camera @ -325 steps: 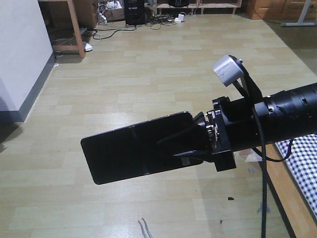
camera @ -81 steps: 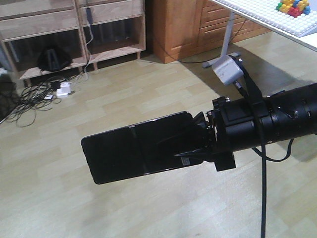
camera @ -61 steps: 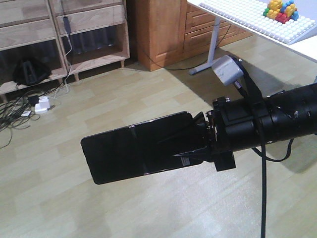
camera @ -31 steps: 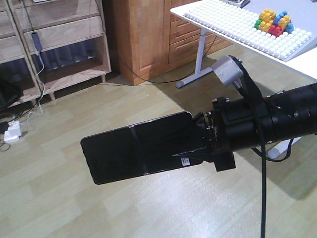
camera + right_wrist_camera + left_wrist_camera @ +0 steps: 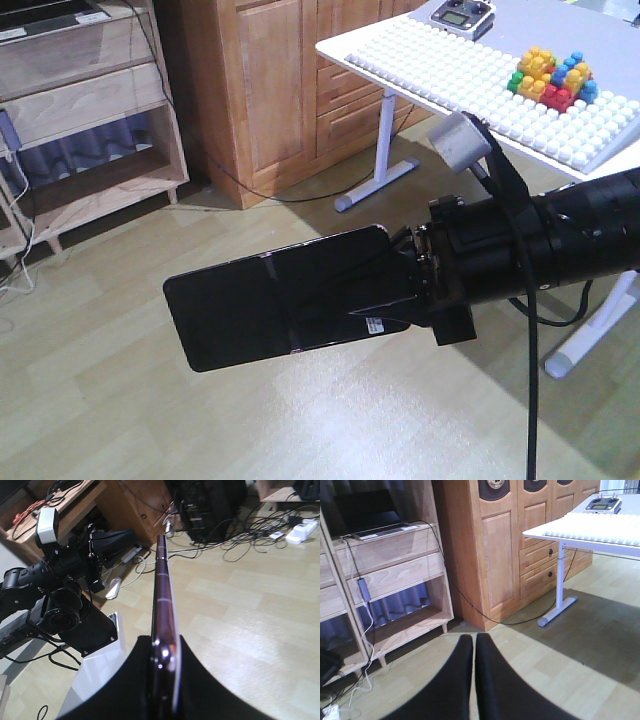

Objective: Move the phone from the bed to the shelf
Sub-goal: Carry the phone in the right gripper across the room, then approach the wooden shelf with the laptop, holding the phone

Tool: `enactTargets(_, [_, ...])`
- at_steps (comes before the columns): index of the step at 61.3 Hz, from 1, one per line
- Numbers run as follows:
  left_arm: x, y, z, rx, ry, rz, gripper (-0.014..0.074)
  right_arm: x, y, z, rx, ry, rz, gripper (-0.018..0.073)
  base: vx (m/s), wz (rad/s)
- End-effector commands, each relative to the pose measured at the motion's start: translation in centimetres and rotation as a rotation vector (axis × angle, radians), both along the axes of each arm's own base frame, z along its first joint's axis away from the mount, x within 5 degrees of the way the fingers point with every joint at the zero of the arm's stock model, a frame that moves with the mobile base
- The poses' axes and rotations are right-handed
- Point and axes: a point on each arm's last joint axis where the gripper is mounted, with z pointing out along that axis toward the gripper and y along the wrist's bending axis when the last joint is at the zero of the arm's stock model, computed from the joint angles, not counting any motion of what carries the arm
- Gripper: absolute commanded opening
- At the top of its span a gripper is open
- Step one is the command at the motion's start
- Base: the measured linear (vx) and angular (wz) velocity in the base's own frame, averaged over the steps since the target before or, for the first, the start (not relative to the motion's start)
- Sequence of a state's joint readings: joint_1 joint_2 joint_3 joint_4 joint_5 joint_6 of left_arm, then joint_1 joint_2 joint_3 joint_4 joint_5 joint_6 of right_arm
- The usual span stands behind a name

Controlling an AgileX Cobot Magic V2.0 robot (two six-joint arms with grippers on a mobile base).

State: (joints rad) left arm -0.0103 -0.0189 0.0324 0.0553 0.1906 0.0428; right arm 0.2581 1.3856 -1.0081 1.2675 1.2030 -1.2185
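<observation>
Wooden floor [image 5: 110, 420] lies under the phone [image 5: 250, 312], which the right hand [image 5: 350, 302] clamps only at one end, so a jolt before the far-left shelf [image 5: 85, 100] might drop it.

Pale wood-plank floor [image 5: 120, 400], glossy with light; an orange-brown wooden cabinet [image 5: 270, 90] with panelled doors and drawers; beside it, a white studded surface [image 5: 420, 70] carrying coloured bricks [image 5: 550, 78]; a black cable [image 5: 470, 605] trails underneath.
</observation>
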Motion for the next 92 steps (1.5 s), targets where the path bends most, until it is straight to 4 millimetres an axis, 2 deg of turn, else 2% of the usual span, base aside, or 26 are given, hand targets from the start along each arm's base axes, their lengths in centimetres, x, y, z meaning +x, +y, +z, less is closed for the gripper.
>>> enactTargets(1, [-0.08,-0.05,1.55,-0.009,-0.102,-0.006,0.0001,-1.20,0.16,2.38,0.112,-0.011,0.061,-0.0001,0.47,-0.03])
enactTargets(92, [-0.08,-0.05,1.54,-0.009,-0.101,-0.006,0.0001,-1.20,0.16,2.38,0.112,-0.011,0.061,-0.0001,0.46,0.17])
